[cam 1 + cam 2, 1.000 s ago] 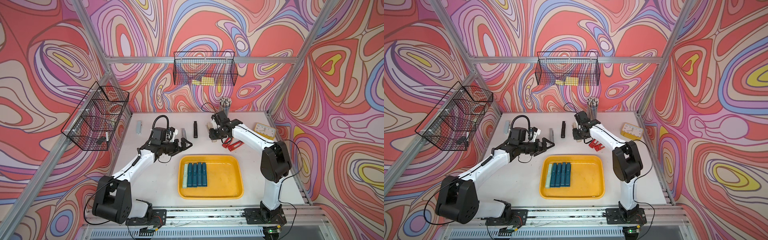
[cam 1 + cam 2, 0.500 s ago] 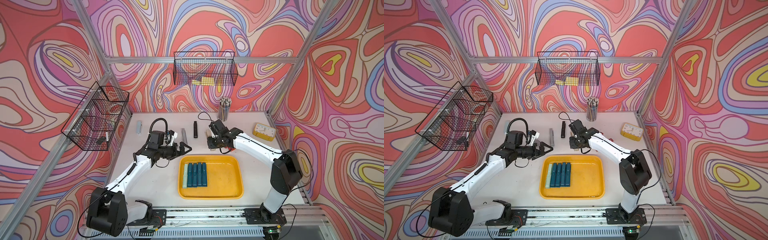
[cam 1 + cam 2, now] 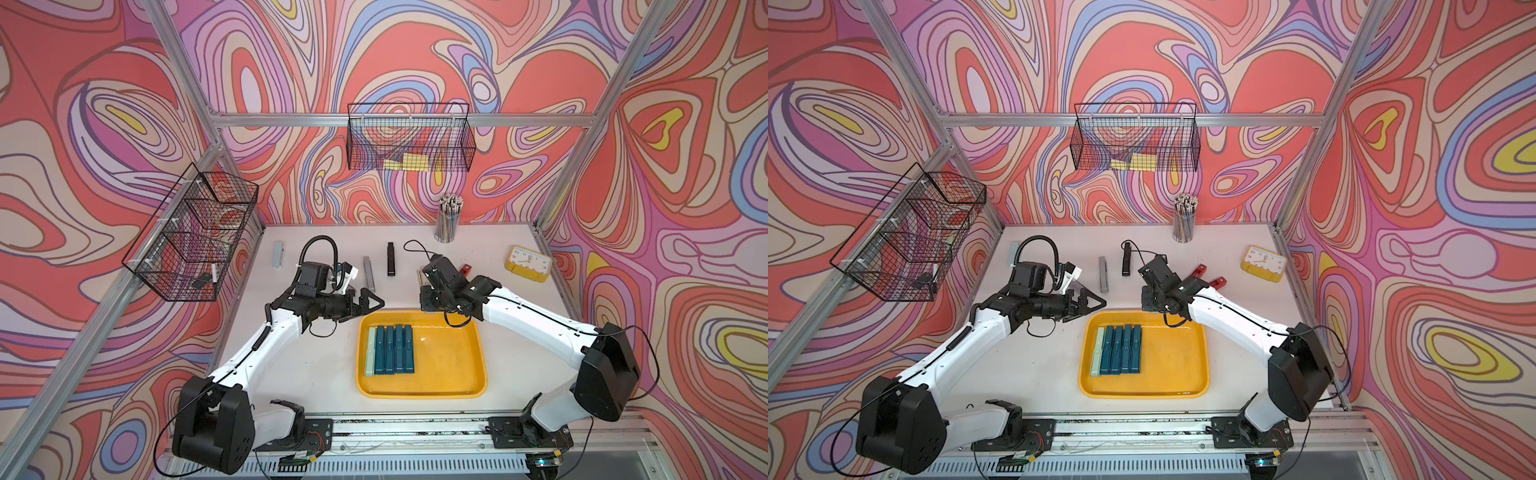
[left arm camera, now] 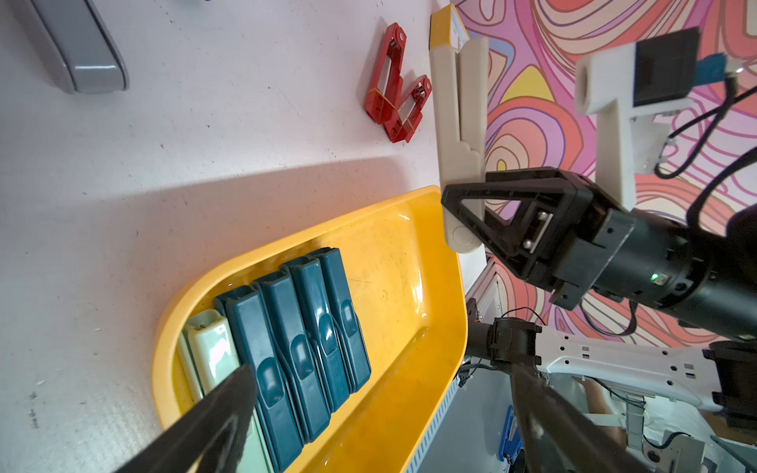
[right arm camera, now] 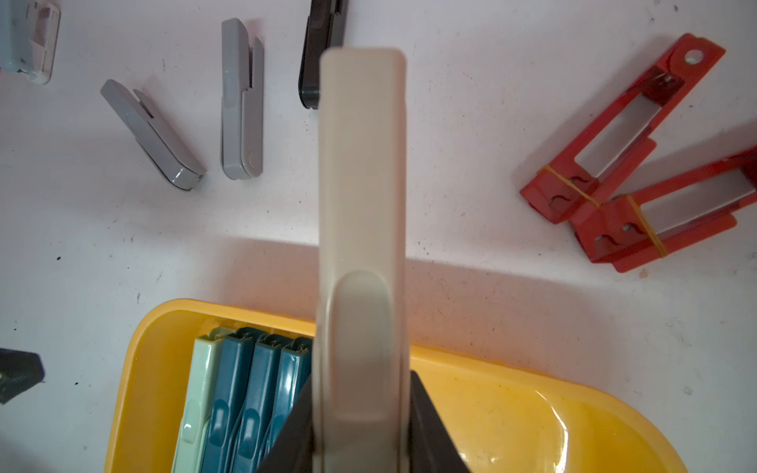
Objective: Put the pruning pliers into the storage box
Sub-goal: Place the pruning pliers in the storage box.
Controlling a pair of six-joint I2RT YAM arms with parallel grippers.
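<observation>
1. Storage box (image 3: 451,361), a large shallow yellow plastic tray with rounded corners and a raised rim. It sits on the white table (image 3: 316,365). Its far rim is right under the right gripper (image 4: 471,200), and one far corner is just below the left gripper (image 3: 370,309).
2. Right gripper: jaws narrow, clamped on one end of the beige plier (image 5: 360,184). It hangs over the rim, not the box floor, and most of the bar juts outward past the gripper over the table. Likely risk: released here, the bar lands across the rim or outside.
3. Left gripper: jaws wide, nothing in them, facing the right gripper across the box's far edge. Possible risk: the arms clash if both go for the box.
4. Beige plier: slim straight matte plastic bar, closed, with a lever hump near the gripped end. Smooth and end-held, so it may pivot in the jaws.
5. Four teal pliers (image 3: 395,349) and one pale green plier (image 3: 370,351) lie side by side, touching, in the box. They are below the right gripper, towards the left gripper's side. Risk: the beige bar drops on top of them, skewed.
6. Loose on the table beyond the grippers, not yet boxed: two red pliers (image 5: 614,135) with open frames and rubber bands, two grey pliers (image 5: 241,102) and one black plier (image 5: 319,53).
</observation>
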